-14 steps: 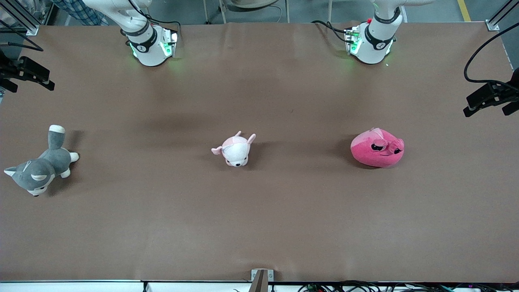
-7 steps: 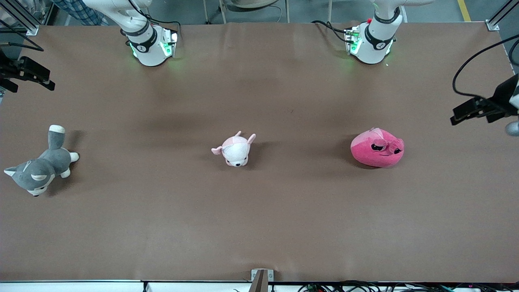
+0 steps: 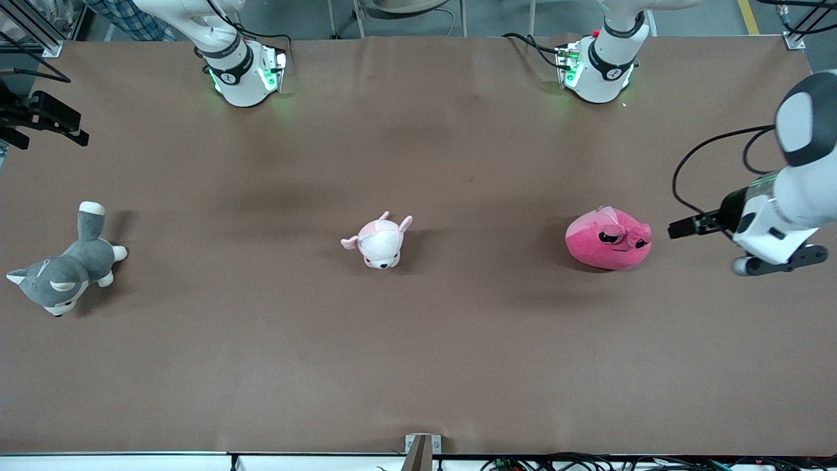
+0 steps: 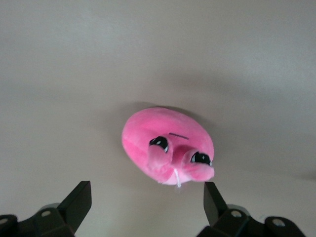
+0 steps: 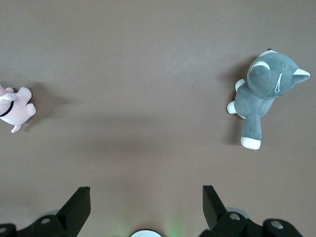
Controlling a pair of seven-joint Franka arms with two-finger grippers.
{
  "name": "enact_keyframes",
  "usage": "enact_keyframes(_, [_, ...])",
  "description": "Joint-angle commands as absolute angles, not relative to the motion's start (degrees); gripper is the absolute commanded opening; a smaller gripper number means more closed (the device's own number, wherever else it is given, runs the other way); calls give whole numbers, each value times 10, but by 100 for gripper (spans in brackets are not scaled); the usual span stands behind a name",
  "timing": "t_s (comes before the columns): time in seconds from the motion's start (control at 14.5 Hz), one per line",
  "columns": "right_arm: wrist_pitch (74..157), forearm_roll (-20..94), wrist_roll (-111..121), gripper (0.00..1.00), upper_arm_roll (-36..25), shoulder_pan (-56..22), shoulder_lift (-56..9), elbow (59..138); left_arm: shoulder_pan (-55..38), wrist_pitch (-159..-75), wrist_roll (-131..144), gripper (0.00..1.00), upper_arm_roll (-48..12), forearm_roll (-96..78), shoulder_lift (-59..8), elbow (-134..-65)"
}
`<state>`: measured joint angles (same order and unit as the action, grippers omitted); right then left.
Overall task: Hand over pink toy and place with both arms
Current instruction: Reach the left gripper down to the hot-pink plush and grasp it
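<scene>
The pink toy [image 3: 608, 239] is a round hot-pink plush with black droopy eyes, lying on the brown table toward the left arm's end. My left gripper [image 3: 686, 228] hangs beside it, toward the left arm's end of the table, and points at it. In the left wrist view the toy [image 4: 167, 145] lies just ahead of the left gripper [image 4: 148, 198], whose jaws are wide open and empty. My right gripper [image 3: 46, 121] waits high at the right arm's end. In the right wrist view the right gripper [image 5: 146, 198] is open and empty.
A pale pink-and-white puppy plush [image 3: 379, 241] lies at the table's middle. A grey-and-white husky plush [image 3: 65, 269] lies toward the right arm's end. Both show in the right wrist view, the puppy [image 5: 15, 109] at the edge, the husky [image 5: 261, 96] farther along.
My left arm has swung in from the table's edge and down toward the pink toy. The toys and the right arm have not moved.
</scene>
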<state>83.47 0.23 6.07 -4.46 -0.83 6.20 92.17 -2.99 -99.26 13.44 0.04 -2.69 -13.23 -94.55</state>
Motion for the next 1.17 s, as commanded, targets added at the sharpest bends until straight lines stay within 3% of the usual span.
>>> enact_keyframes(0.0, [837,3,68,100,-40,-1,80,939,-29,-1048,150,100,-11,-32,-114,-1015])
enact_keyframes(0.62, [836,3,68,100,-40,-1,78,934,-23,-1139,149,100,-13,-32,-100,-1130])
enact_keyframes(1.11, [836,1,65,100,-40,2,71,914,-21,-1165,149,64,-14,-32,-110,-1145])
